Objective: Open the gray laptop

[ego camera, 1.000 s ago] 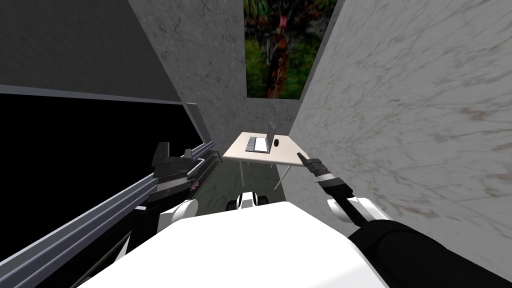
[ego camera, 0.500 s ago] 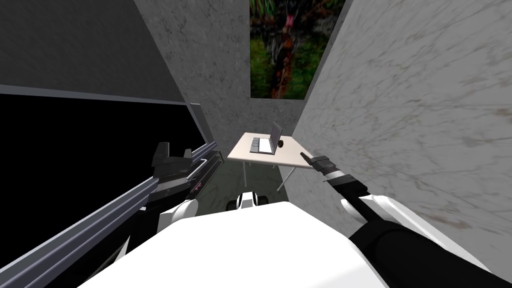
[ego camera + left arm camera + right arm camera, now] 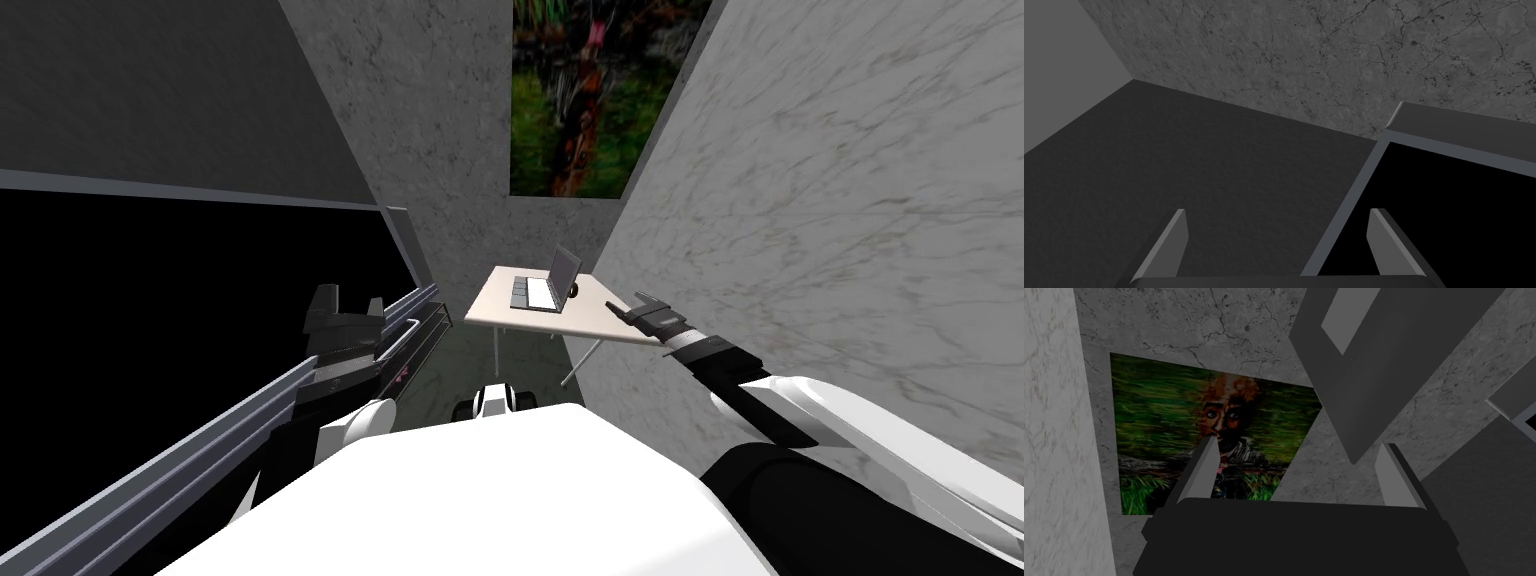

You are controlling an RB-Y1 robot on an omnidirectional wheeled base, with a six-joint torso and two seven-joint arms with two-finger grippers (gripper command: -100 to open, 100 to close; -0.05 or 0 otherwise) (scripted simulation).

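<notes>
The laptop (image 3: 545, 288) sits on the table (image 3: 500, 306) ahead of me, its lid standing upright over the keyboard. My right gripper (image 3: 622, 306) hangs near the table's right edge, fingers spread wide. My left gripper (image 3: 350, 300) is well off to the left, also wide.

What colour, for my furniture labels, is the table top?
The table top is pale beige; the head view shows it best.

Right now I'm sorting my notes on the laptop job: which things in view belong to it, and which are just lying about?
For the job: gray laptop, lid raised; pale table under it; right claw, open.
Lying about: small dark object beside the laptop; wall painting; left claw, open.
</notes>
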